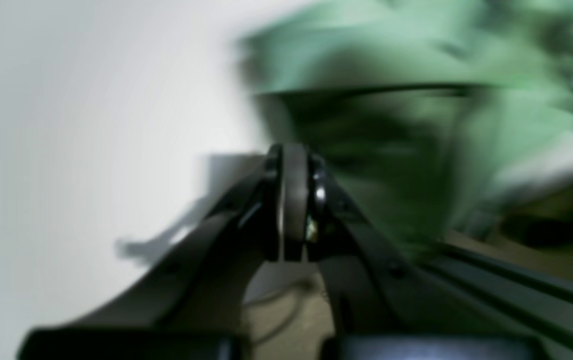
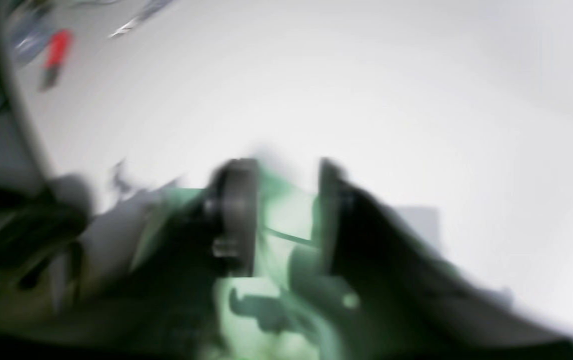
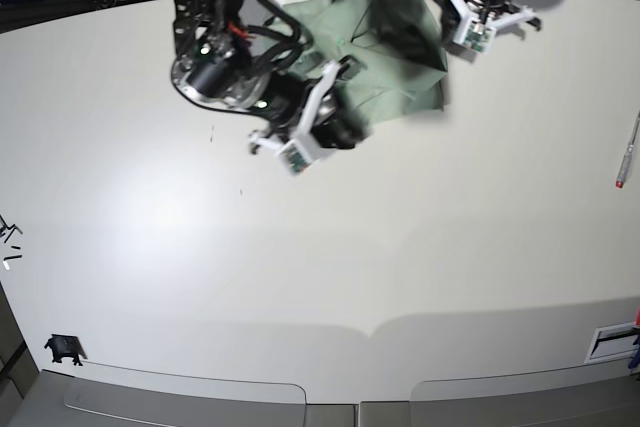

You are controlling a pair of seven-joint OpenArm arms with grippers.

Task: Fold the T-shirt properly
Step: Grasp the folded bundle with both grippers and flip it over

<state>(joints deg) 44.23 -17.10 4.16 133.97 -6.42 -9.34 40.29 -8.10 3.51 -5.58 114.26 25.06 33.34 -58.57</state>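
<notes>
Two claws sat over the T-shirt (image 3: 390, 52), bunched at the table's (image 3: 320, 247) 12 o'clock edge. Left claw (image 1: 294, 200) was closed, empty. Right claw (image 2: 281, 215) was open, empty.

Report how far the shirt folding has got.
Done: nothing tidy yet; the T-shirt sits bunched at the table's far edge, not a flat fold. In hand: the right gripper is open and empty, though blur hides details; the left gripper is shut with no cloth visibly in it. Left: spreading the shirt flat and making every fold.
</notes>
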